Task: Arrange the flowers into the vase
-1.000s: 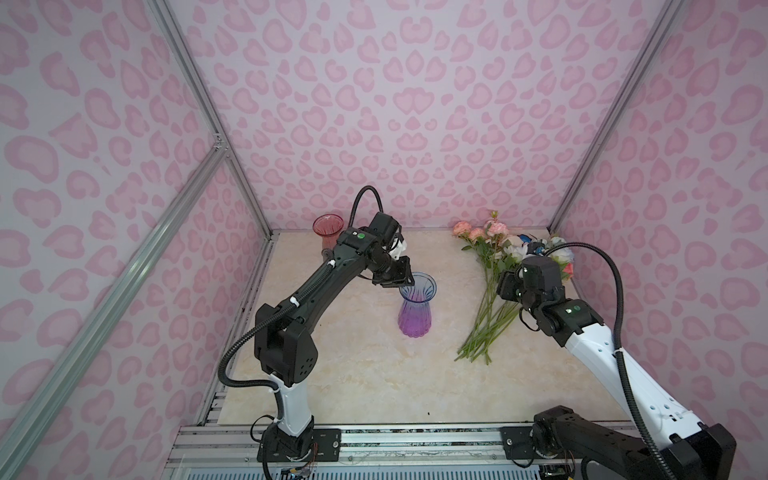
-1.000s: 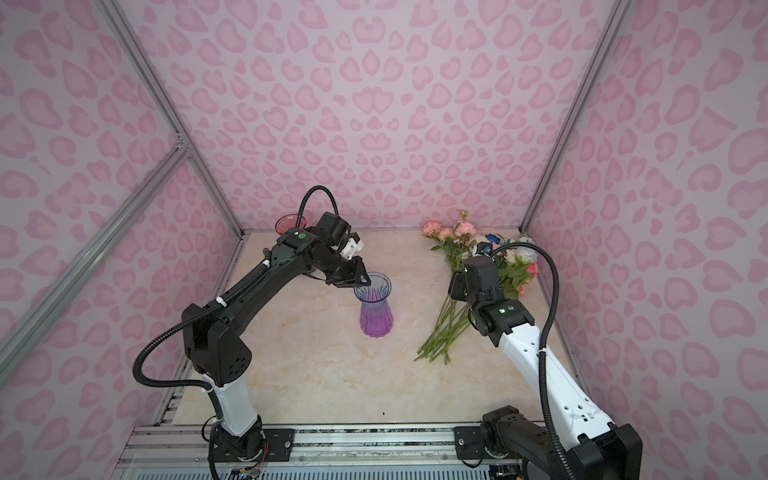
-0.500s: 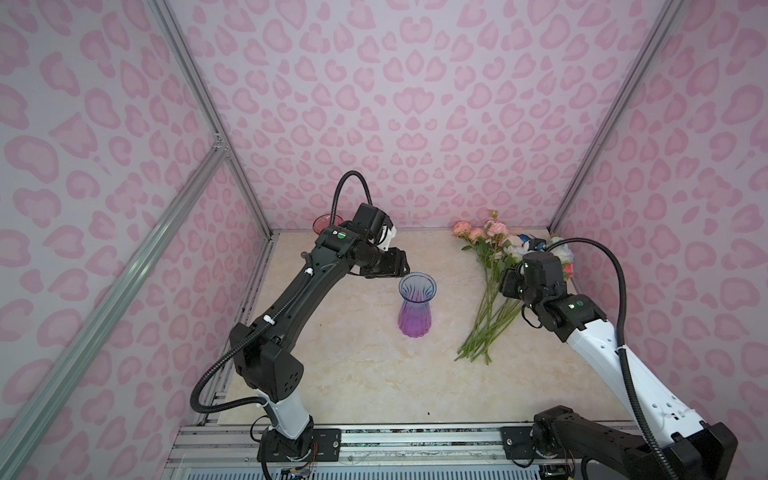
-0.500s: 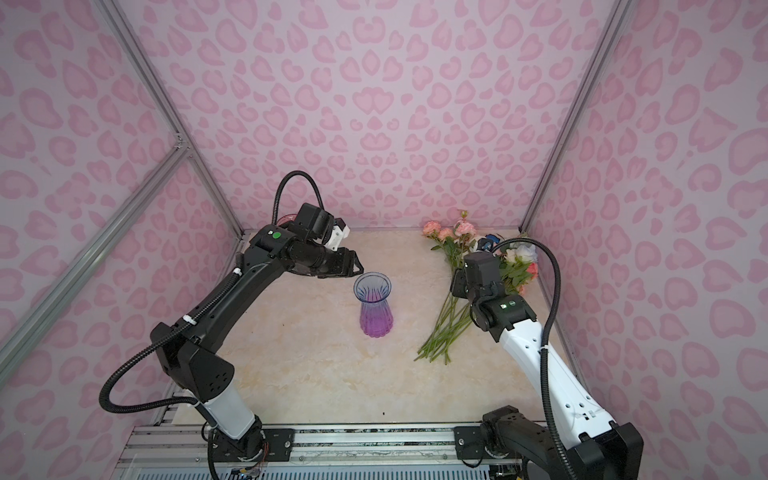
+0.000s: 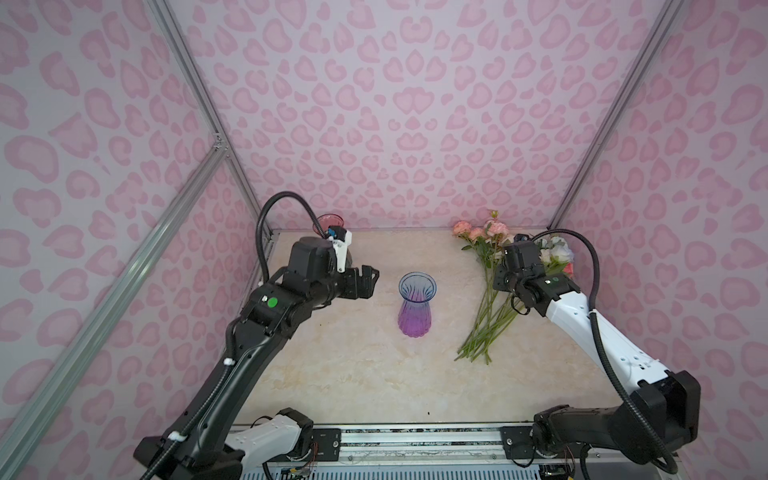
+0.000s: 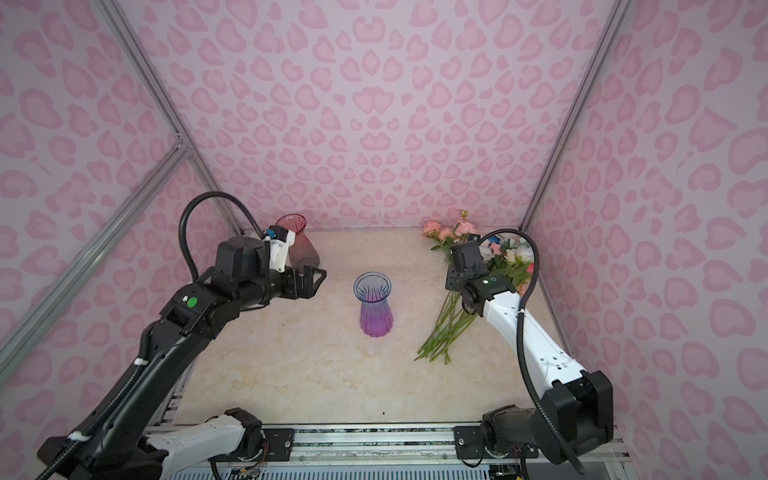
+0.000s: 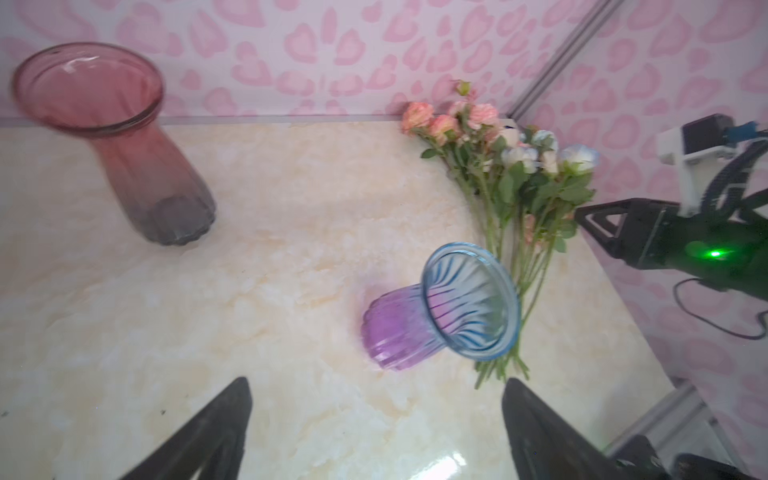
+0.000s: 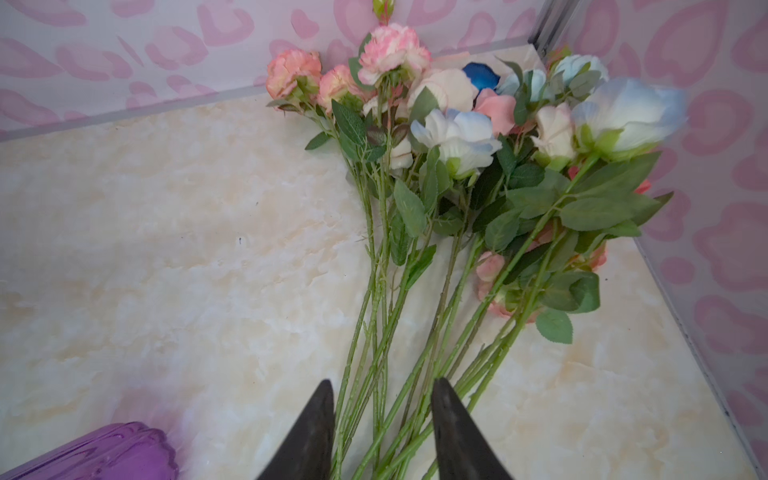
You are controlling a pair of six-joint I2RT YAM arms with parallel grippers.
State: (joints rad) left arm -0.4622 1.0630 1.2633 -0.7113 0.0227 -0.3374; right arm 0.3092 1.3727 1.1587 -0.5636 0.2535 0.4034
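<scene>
Red vase (image 6: pixel 305 249) by back wall (image 6: pixel 374 124)

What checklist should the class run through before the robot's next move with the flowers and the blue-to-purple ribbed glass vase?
Blue-to-purple ribbed glass vase upright and empty: ok.
Left gripper open, clear of that vase: ok.
Right gripper jaws straddle stems of the long-stemmed artificial flowers: not ok, still above them.
Only one stem between the jaws: not ok, none yet.
Stems firmly pinched: not ok.
Red-to-grey glass vase stands apart, at the back: ok.
</scene>
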